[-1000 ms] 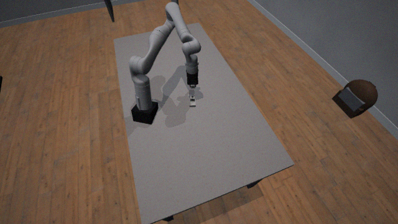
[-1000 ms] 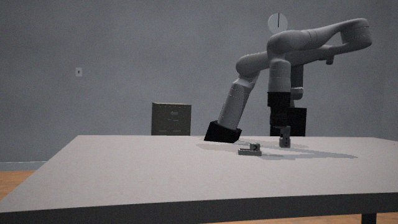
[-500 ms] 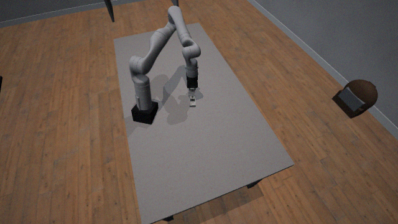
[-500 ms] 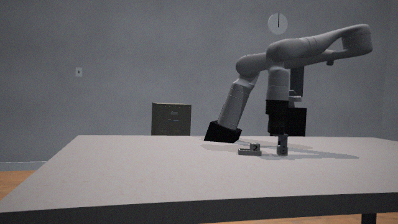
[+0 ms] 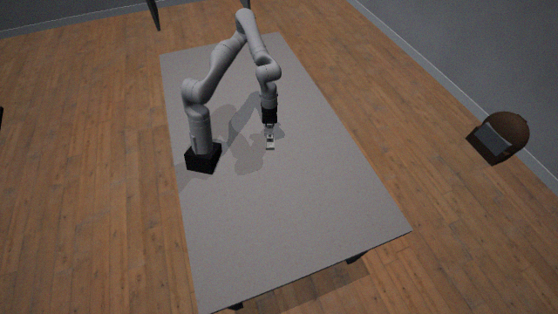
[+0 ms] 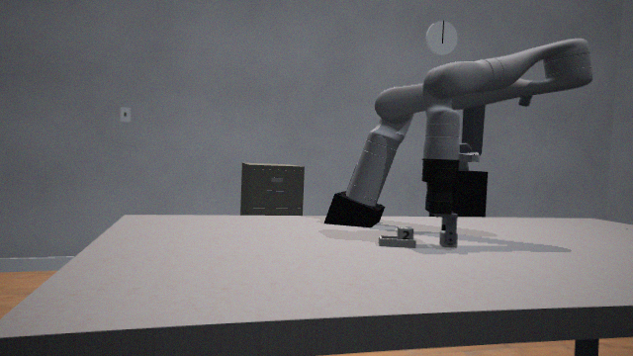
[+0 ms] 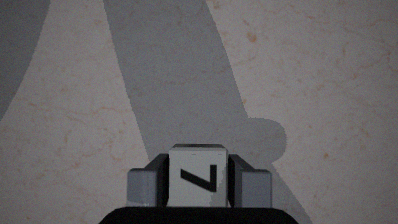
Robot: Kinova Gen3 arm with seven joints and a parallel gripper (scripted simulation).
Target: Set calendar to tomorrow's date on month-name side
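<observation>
My gripper (image 7: 198, 172) is shut on a light grey digit cube (image 7: 198, 175); the face toward the wrist camera shows a 7. In the exterior view the held cube (image 6: 443, 238) is at the table top or just above it, a little to the right of the tray (image 6: 397, 241). The small grey tray lies flat on the table and holds the other cube (image 6: 406, 232), which shows a 2. From above, the gripper (image 5: 269, 126) is just behind the tray with its cube (image 5: 270, 142). The month's name is too small to read.
The arm's black base (image 5: 202, 158) stands on the table to the left of the tray. A dark cabinet (image 6: 272, 189) stands behind the table. A brown round object (image 5: 501, 136) lies on the floor far to the right.
</observation>
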